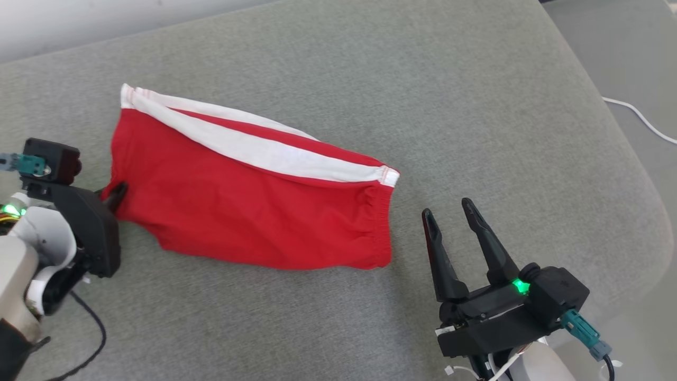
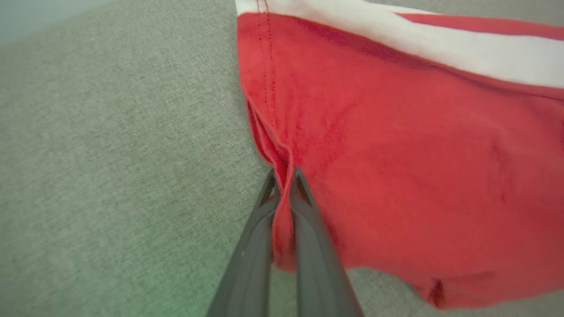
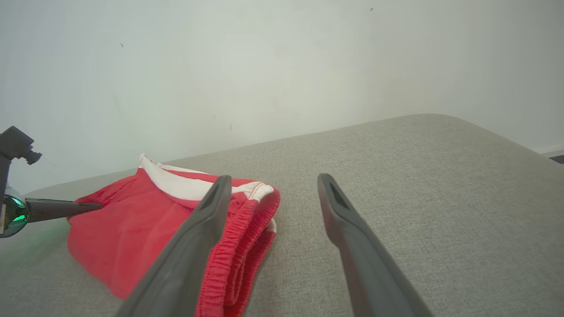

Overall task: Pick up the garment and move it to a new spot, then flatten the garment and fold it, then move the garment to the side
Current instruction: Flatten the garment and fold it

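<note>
The left claw (image 2: 282,178) is pinching the leg end of the red shorts (image 1: 254,211), its two fingers pressed together on a fold of cloth that is bunching up between them. The shorts are lying flat on the grey cushion (image 1: 476,106), stretching from that claw's tips towards the right claw (image 1: 448,207). The right claw is waiting just beside the gathered waistband (image 1: 378,222), not touching it, with its fingers spread apart and gripping nothing. A white stripe (image 1: 254,148) is running the length of the shorts along the side far from both claws (a second, thinner one is peeking out behind it). Rows of red stitching are showing along the hem just ahead of the left claw's tips. The waistband is puckering in small ridges. A white cable (image 1: 640,119) is trailing beyond the cushion's edge, well off to the right claw's right.
</note>
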`<state>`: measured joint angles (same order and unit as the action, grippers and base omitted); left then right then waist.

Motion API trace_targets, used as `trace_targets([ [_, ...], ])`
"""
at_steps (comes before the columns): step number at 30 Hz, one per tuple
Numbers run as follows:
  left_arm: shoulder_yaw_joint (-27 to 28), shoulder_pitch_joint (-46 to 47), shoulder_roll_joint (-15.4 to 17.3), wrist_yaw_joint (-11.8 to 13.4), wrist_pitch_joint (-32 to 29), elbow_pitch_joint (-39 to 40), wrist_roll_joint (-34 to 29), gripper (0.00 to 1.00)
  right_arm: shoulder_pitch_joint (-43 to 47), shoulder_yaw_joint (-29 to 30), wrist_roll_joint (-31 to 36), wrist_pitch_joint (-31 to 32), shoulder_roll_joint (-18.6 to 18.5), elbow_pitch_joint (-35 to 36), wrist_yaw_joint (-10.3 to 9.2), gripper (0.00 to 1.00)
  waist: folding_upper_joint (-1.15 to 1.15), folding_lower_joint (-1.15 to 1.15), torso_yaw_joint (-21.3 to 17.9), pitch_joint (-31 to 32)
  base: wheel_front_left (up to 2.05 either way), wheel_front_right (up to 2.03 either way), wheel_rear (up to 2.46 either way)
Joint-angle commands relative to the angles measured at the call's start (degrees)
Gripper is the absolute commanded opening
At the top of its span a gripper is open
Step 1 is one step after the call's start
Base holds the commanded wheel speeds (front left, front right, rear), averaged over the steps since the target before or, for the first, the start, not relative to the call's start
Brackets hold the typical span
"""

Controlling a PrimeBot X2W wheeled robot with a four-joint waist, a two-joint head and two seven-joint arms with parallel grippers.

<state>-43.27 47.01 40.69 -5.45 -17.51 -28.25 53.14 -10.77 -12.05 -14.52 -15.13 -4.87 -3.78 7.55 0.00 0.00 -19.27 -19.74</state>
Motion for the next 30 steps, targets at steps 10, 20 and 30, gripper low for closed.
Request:
trace_targets([
  [10, 1.2, -7.2, -1.9, 3.1, 6.9, 5.7, 1.7, 0.0, 2.1, 2.0, 0.0, 0.0, -1.2, -0.6, -0.14, 1.0, 0.0, 0.0, 6.1, 4.5, 0.0, 0.0, 0.0],
  [20, 2.1, -19.6, -3.7, 6.8, 13.7, 10.5, 5.1, 0.0, 6.6, 4.9, -0.2, 0.0, -0.9, -1.8, -0.14, 1.0, 0.0, 0.0, 10.6, 9.0, 0.0, 0.0, 0.0],
  [30, 1.4, -26.3, -7.3, 8.5, 19.3, 10.0, 5.4, 0.0, 9.4, 6.0, 0.7, 0.0, -1.8, -2.9, -0.14, 1.0, 0.0, 0.0, 14.1, 11.5, 0.0, 0.0, 0.0],
])
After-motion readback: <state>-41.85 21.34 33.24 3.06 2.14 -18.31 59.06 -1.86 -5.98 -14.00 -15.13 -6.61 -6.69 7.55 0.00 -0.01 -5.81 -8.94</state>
